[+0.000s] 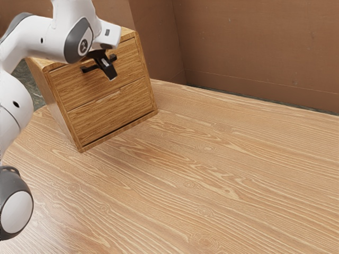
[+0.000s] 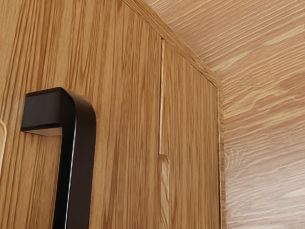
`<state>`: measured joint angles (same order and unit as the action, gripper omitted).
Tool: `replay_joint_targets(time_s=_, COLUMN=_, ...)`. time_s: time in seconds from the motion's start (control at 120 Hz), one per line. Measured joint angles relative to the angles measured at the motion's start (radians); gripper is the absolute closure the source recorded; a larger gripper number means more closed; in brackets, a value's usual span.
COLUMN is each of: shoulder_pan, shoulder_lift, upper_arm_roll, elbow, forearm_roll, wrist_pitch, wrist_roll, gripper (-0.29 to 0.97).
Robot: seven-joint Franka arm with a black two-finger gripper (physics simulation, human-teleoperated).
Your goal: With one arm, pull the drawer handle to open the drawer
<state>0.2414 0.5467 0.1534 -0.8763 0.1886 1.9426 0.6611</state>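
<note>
- The table (image 1: 222,174) is a broad wood-grain top. The cabinet sits at its far corner, on the exterior view's left.
- The arm (image 1: 47,37) comes in from the upper left and bends down over the cabinet's top edge.
- The cabinet (image 1: 114,114) is a small two-drawer wooden box, standing tilted on the table with its front toward the camera.
- The drawer (image 1: 69,82) is the upper one. Its front looks flush with the lower front, so I judge it not yet opened.
- The handle (image 1: 89,67) is a black bar across the upper front. In the wrist view it (image 2: 76,157) looms close.
- The gripper (image 1: 109,71) is at about the handle's middle. I cannot tell whether it is apart or clamped on the bar.
- The step in hand is securing the handle. Next it needs a firm hold, then a straight pull away from the drawer front.
</note>
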Motion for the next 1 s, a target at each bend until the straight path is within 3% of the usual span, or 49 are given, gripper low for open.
replay_joint_targets(time_s=0.375, shoulder_pan=-0.007, shoulder_lift=0.004, upper_arm_roll=0.001, elbow=-0.007, forearm_roll=-0.002, wrist_pitch=0.007, wrist_roll=0.004, gripper=0.12)
replay_joint_targets(time_s=1.0, shoulder_pan=-0.04, shoulder_lift=-0.04, upper_arm_roll=-0.002, elbow=-0.014, forearm_roll=-0.009, wrist_pitch=-0.057, wrist_roll=0.004, gripper=0.67)
